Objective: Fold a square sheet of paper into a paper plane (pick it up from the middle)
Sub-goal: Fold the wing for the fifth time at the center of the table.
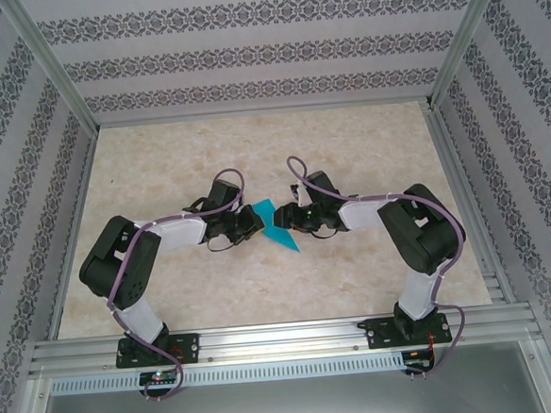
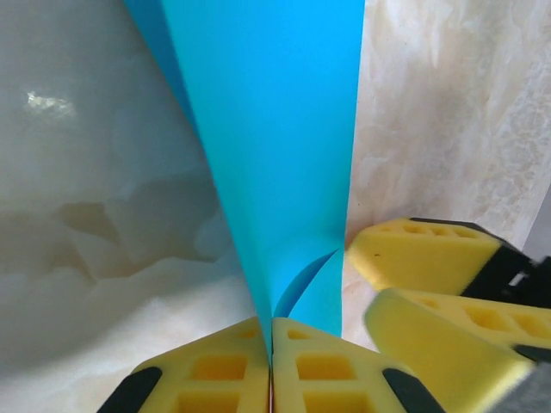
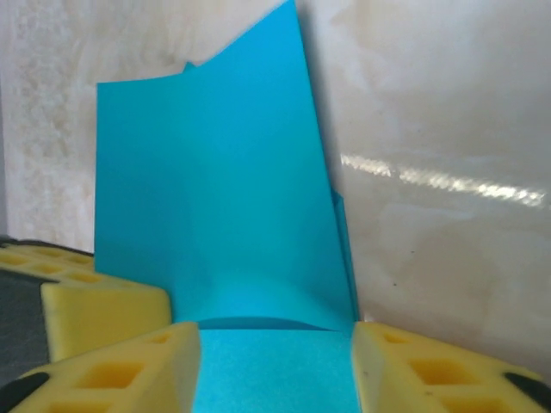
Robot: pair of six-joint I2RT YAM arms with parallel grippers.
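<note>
Top external high behind the near edge of the table [image 1: 160, 177], looking down across it. Wrist views close, low, from opposite sides, sharing the square sheet of paper [image 2: 275, 155].

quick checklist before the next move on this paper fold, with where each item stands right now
1. Left gripper gripping the square sheet of paper: ok, jaws closed with the paper pinched between them.
2. Right gripper open: ok, jaws stand well apart with paper lying between them.
3. Sheet doubled over: ok, both wrist views show a second layer behind the front one.
4. Crease pressed flat: not ok, the paper bulges in a rounded curve near the fingers.
5. Edges lined up: cannot tell, since the corners are partly out of frame.
6. Grippers apart from each other: ok, but they sit very close on either side of the sheet.
</note>
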